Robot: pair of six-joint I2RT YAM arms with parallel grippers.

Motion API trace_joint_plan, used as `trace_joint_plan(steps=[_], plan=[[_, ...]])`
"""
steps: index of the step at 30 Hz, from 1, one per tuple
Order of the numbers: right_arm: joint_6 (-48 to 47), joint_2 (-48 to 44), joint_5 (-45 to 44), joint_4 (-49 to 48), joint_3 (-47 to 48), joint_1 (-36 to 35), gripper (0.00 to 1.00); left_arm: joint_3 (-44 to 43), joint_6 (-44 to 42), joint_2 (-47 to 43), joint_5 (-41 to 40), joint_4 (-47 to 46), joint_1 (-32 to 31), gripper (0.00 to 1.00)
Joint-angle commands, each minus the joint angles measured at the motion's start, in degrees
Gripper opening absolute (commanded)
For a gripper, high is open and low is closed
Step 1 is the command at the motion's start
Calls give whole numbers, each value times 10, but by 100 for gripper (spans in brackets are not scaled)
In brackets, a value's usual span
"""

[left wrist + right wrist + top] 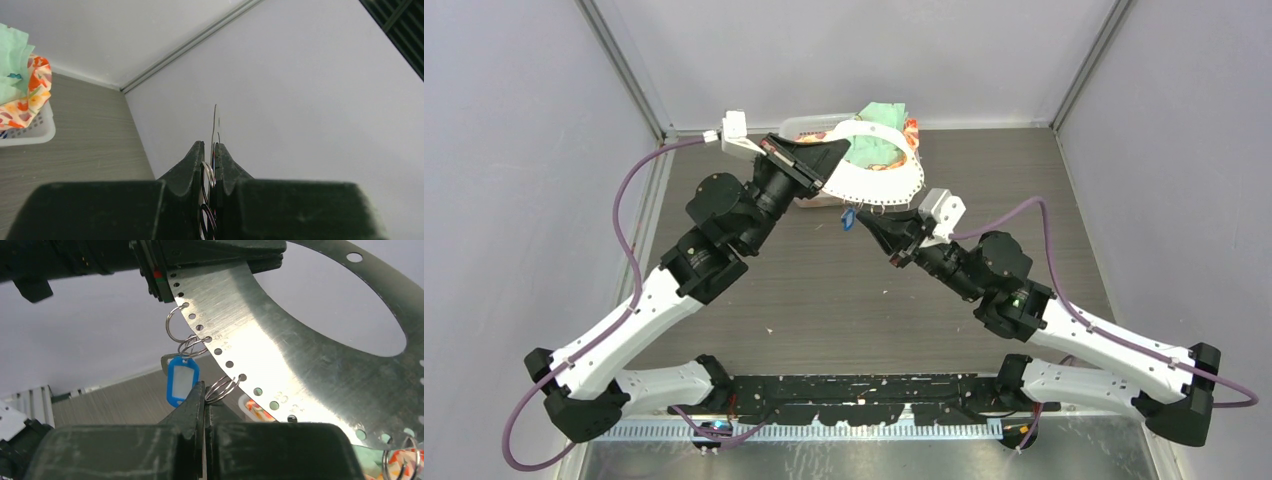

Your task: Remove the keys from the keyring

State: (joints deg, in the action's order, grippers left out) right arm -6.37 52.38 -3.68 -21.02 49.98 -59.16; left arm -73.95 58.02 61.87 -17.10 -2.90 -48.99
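The work is at the unhooking stage: the keyring is lifted off the counter and nothing has come off it yet. The left pincer is clamped on the rim of this flat grey plate and holds it up in front of the basket at the back. In the left wrist view the plate shows edge-on between the closed fingers.

The keys hang below the plate's rim. Their blue tag and a small silver piece dangle from a wire loop threaded through one of the rim holes, close to where the left pincer grips.

The right pincer has its fingers pressed together just under the rim, with the tag right beside its tips. A second, coiled loop in a neighbouring hole touches those tips, but I cannot tell whether it is actually pinched.

My reading is that the next move is delicate. The right pincer must catch the loop that carries the tag, not the empty coil, and work it round and out of its hole. Meanwhile the left pincer must keep the plate steady. A plain tug would probably only drag the plate.
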Motion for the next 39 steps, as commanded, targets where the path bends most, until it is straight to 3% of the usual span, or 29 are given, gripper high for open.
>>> trace_joint_plan(steps=[1, 4, 7, 11, 17, 20, 24, 27, 39], plan=[[-70, -13, -21, 58, 25, -9, 1, -17, -10, -7, -5, -11, 2, 0], [-30, -22, -25, 33, 12, -9, 1, 7, -3, -16, -15, -42, 2, 1], [68, -32, -43, -54, -28, -9, 2, 27, 7, -25, -21, -78, 2, 0], [217, -27, -58, -209, -100, -9, 25, 44, 25, -33, -22, -113, 2, 1], [367, 13, -139, -449, -177, -10, 26, 87, 86, -32, -21, -198, 2, 1], [382, 48, -132, -554, -191, -10, 28, 88, 99, -28, -16, -211, 2, 1], [344, 49, -103, -530, -179, -10, 34, 88, 110, -24, -9, -216, 2, 0], [344, 58, -141, -580, -189, -10, 46, 101, 130, -21, -4, -249, 2, 1], [343, 89, -92, -599, -136, -9, 42, 98, 183, -7, 42, -284, 9, 1]])
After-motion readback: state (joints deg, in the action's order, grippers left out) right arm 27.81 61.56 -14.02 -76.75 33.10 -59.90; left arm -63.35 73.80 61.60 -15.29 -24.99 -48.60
